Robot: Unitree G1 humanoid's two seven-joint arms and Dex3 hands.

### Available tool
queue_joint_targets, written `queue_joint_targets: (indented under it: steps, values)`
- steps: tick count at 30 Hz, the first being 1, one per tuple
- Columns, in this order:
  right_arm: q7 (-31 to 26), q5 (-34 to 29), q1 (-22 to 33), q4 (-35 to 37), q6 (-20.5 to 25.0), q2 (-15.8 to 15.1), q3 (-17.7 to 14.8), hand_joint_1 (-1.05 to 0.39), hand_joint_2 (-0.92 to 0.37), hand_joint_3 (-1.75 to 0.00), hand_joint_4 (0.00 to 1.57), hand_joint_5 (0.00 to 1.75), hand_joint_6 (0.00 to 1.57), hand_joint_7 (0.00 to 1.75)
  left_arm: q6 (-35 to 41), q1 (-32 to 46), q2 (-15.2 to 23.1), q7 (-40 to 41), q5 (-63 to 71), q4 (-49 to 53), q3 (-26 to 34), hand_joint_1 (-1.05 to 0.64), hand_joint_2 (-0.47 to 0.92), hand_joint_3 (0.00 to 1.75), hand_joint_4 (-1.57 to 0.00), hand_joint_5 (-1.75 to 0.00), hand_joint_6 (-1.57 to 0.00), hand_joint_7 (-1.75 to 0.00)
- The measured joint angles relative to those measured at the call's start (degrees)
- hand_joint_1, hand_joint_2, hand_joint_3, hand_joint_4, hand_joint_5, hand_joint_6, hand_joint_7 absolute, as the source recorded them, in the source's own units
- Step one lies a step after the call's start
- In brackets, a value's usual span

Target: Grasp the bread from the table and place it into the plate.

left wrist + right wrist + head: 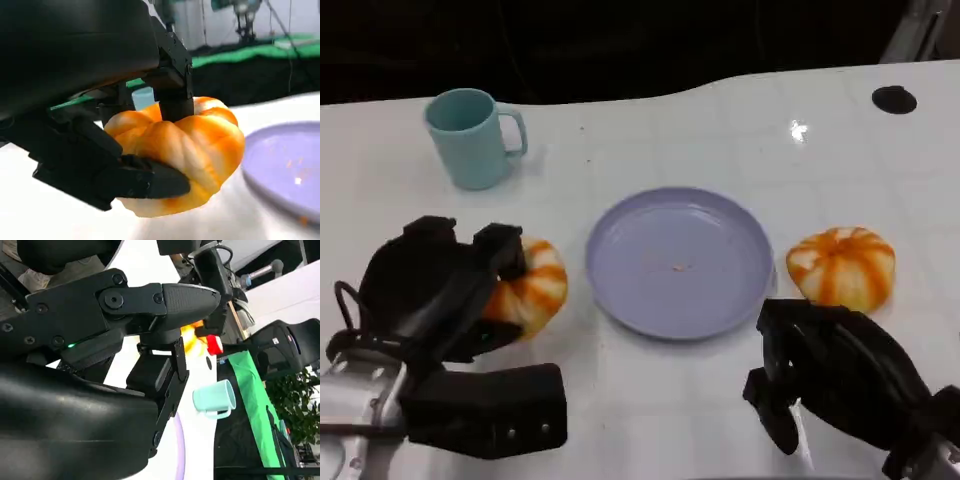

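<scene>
Orange bread (175,145) gripped by left hand (450,285) beside plate (620,290); right hand (820,375) holds nothing, fingers closed.

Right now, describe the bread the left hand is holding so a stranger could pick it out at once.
Start at the lavender plate in the middle of the white table. Beside it, on the teal mug's side, sits a round orange-and-white striped bread. Unlike the matching free bread across the plate, this one has the left hand's black fingers around it.

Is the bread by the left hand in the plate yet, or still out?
Out. The bread lies left of the plate, with the left hand gripping it; the plate holds only crumbs.
</scene>
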Motion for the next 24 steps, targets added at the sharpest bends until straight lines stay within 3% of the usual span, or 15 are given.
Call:
queue_joint_targets:
  steps: [5,11,18,20,23,24]
  values:
    - [0.4,0.4,0.1,0.2,0.1,0.0,-0.1,-0.92,-0.92,-0.38,1.29,1.58,1.09,1.50,-5.6,-4.3,-2.2,3.9,-2.1,4.4,0.0,-0.18,0.51,1.08,-0.88,-1.75,-0.65,-1.75]
    - [0.3,0.0,0.3,0.2,0.0,0.0,0.0,-0.91,-0.92,-0.43,1.29,1.58,1.09,1.51,-10.0,-12.7,-3.8,3.2,-4.5,10.9,-1.2,-0.19,0.52,1.09,-0.90,-1.75,-0.68,-1.75]
    - [0.3,-0.1,0.6,0.2,-0.1,0.0,0.2,-0.92,-0.92,-0.42,1.29,1.58,1.09,1.52,-13.6,-21.5,-9.2,2.7,-5.2,24.7,-5.4,-0.23,0.48,1.07,-0.92,-1.75,-0.68,-1.75]
    - [0.2,-0.2,0.6,0.2,-0.1,0.0,0.2,-0.92,-0.92,-0.43,1.30,1.58,1.09,1.53,-14.4,-23.4,-10.8,2.9,-5.2,28.3,-6.4,-0.23,0.56,0.88,-0.90,-1.75,-0.86,-1.13]
    - [0.2,-0.2,0.8,0.1,-0.1,0.0,0.3,-0.92,-0.92,-0.43,1.30,1.58,1.10,1.53,-14.6,-25.9,-12.9,3.1,-5.2,32.4,-7.7,-0.22,0.54,1.03,-0.93,-1.75,-0.77,-1.65]
    - [0.2,-0.2,0.9,0.1,-0.1,0.0,0.3,-0.92,-0.92,-0.43,1.30,1.58,1.09,1.53,-14.9,-26.5,-13.6,3.3,-5.4,33.7,-7.9,-0.21,0.53,1.07,-0.94,-1.75,-0.78,-1.70]
